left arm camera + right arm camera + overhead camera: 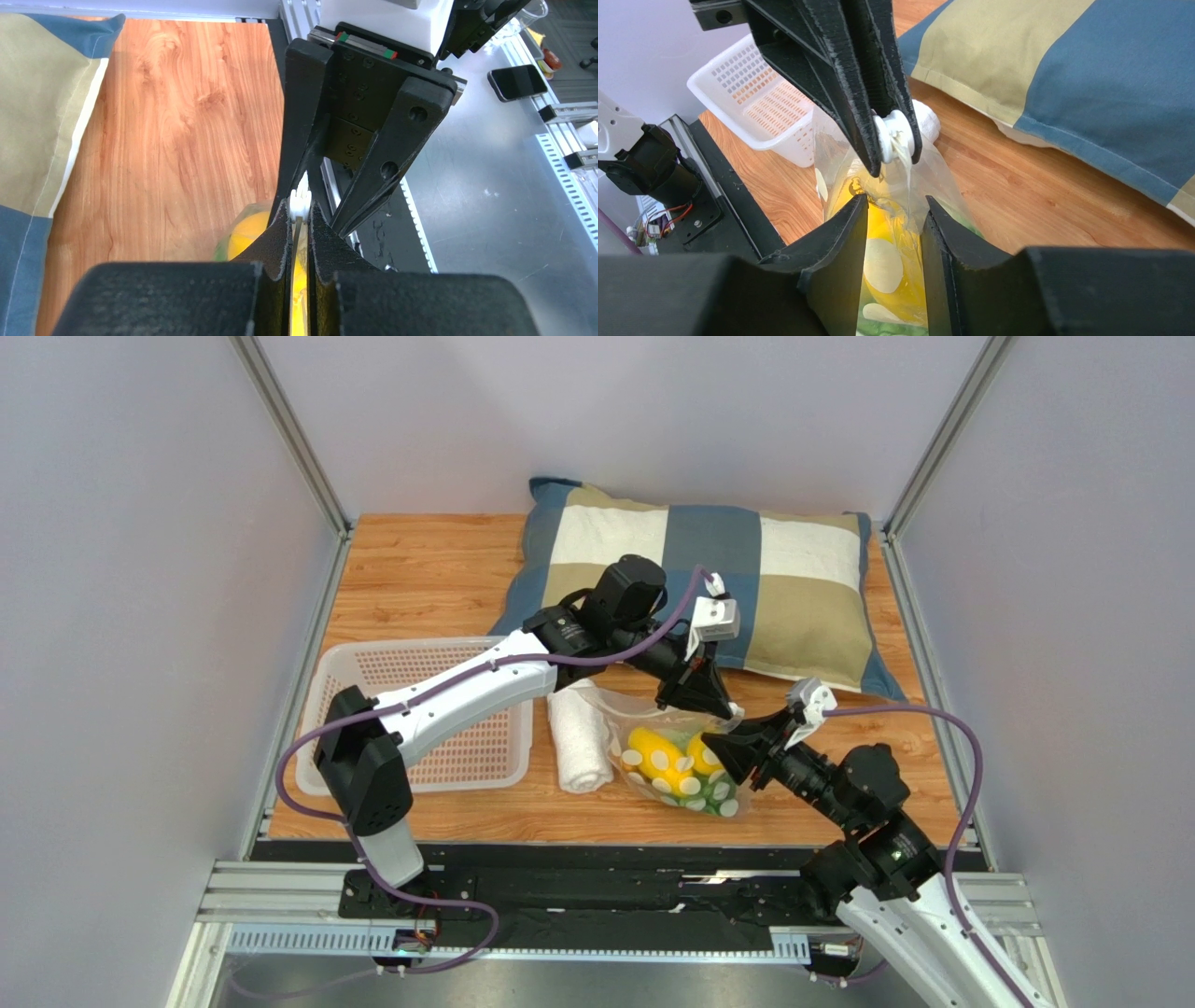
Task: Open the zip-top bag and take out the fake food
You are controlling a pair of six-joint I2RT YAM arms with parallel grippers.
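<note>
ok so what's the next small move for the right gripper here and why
Probably close the right gripper on the zip-top bag just below its top. The left gripper is shut on the bag's top edge, the right one's jaws stand apart around the film, and the fake food is inside; a second hold seems needed to pull it open.

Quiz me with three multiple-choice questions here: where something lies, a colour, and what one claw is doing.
1. Where is the rolled towel?
A. between the basket and the bag
B. inside the basket
C. inside the bag
2. What colour are the fruits?
A. red
B. purple
C. yellow
3. What is the left gripper doing?
A. hanging open
B. pinching the bag's top
C. holding the towel
1 A: basket on one side, bag on the other.
2 C: yellow shows through the clear plastic.
3 B: its jaws are closed on the bag's white top piece.
</note>
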